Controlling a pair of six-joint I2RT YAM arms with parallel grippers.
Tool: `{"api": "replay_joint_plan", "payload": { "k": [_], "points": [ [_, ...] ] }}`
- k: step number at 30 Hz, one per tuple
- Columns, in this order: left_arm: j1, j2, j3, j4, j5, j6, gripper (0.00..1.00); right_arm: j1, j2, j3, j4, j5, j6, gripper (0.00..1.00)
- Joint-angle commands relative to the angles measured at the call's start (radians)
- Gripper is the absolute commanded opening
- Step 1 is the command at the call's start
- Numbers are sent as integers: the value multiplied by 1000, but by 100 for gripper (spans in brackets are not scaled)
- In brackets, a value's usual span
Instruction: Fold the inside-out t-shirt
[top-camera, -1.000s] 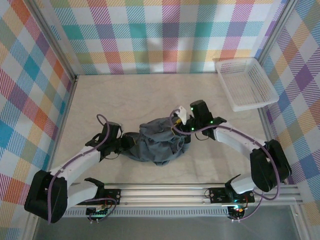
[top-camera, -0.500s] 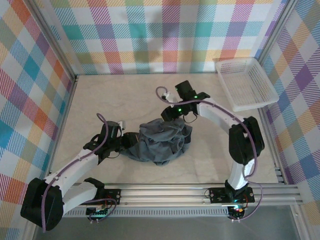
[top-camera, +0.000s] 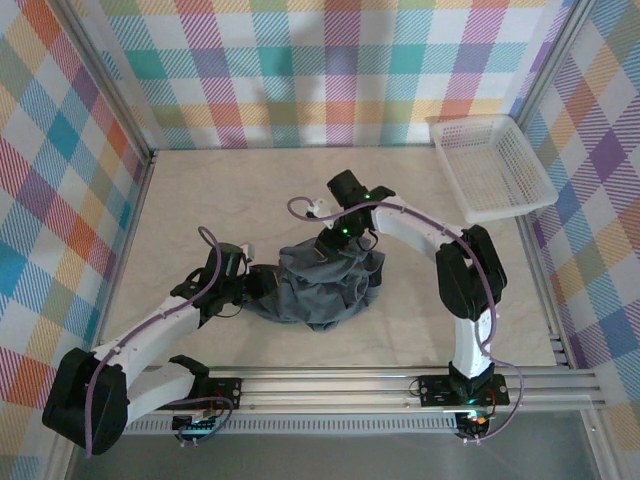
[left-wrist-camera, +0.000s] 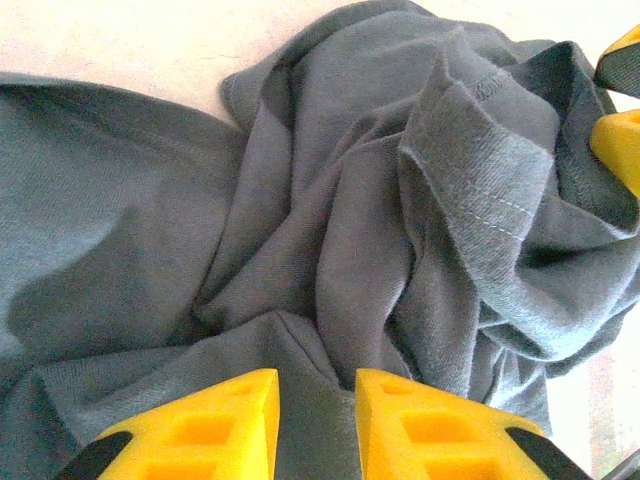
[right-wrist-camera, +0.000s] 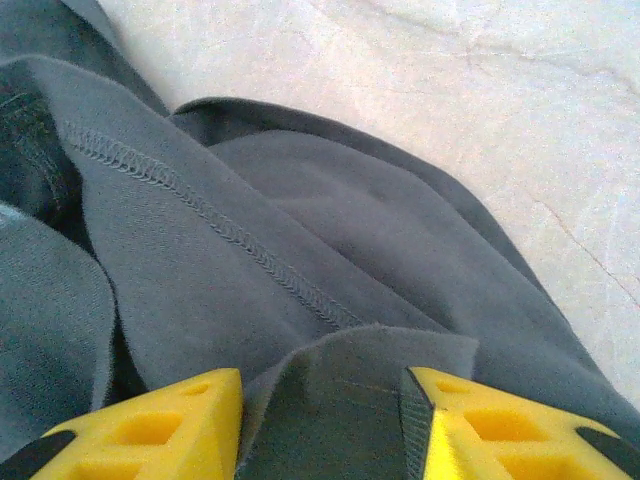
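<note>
The dark slate-grey t-shirt (top-camera: 318, 287) lies bunched and wrinkled at the middle of the table, seams showing. My left gripper (top-camera: 252, 284) is at the shirt's left edge; in the left wrist view its yellow fingers (left-wrist-camera: 225, 420) stand close together, part open above the t-shirt (left-wrist-camera: 330, 230). My right gripper (top-camera: 334, 233) is at the shirt's far edge. In the right wrist view it (right-wrist-camera: 322, 385) is open, with a raised flap of the t-shirt (right-wrist-camera: 250, 230) standing between its fingers. A yellow finger of the right gripper (left-wrist-camera: 618, 140) shows in the left wrist view.
A white mesh basket (top-camera: 497, 170) stands at the back right corner against the checked wall. Bare pale tabletop (top-camera: 230, 190) surrounds the shirt. The aluminium rail (top-camera: 330, 385) with the arm bases runs along the near edge.
My right arm has moved a little to the left at the shirt's far edge. The left gripper and the shirt have hardly moved.
</note>
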Motion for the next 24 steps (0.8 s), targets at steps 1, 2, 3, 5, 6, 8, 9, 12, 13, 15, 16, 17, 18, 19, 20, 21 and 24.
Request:
{"api": "replay_joint_plan", "payload": {
  "k": [1, 2, 3, 5, 6, 8, 9, 12, 13, 15, 16, 17, 18, 19, 20, 21, 24],
  "points": [
    [-13, 8, 2, 23, -14, -2, 27, 12, 45, 46, -29, -46, -36, 44],
    [-13, 8, 3, 23, -16, -3, 27, 14, 56, 54, -32, -50, -31, 42],
    [-12, 8, 5, 19, -16, -2, 27, 16, 65, 60, -32, -53, -29, 41],
    [-13, 6, 5, 13, -20, 0, 27, 17, 76, 72, -34, -66, -23, 35],
    [-12, 4, 4, 12, -22, 0, 27, 17, 74, 74, -29, -64, -17, 30],
    [-14, 3, 3, 11, -23, 0, 27, 17, 57, 64, -7, -47, -6, 17],
    [-14, 4, 2, 10, -23, -1, 27, 17, 43, 59, 4, -37, 1, 13],
    [-14, 3, -1, 15, -26, -3, 27, 16, -17, 30, 47, 1, 31, 6],
    [-13, 3, -1, 16, -27, -6, 27, 13, -40, 24, 57, 5, 43, 4],
    [-14, 2, 0, 16, -27, -5, 28, 8, -84, 5, 72, 2, 65, 0],
    [-14, 1, 2, 15, -29, -3, 27, 6, -108, -8, 81, -4, 73, 0],
    [-14, -3, 2, 10, -35, -4, 27, 3, -129, -24, 92, -13, 83, 0],
    [-14, -7, 4, 4, -40, -2, 27, -1, -147, -40, 103, -25, 95, 0],
    [-14, -13, 6, -8, -52, -2, 27, -6, -165, -51, 109, -35, 108, 0],
    [-14, -20, 11, -29, -69, -3, 28, -10, -182, -62, 112, -42, 124, 0],
    [-14, -27, 18, -58, -93, -5, 29, -13, -200, -67, 115, -47, 139, 0],
    [-10, -59, 56, -218, -224, -18, 36, -21, -270, -103, 132, -72, 184, 0]
  ]
}}
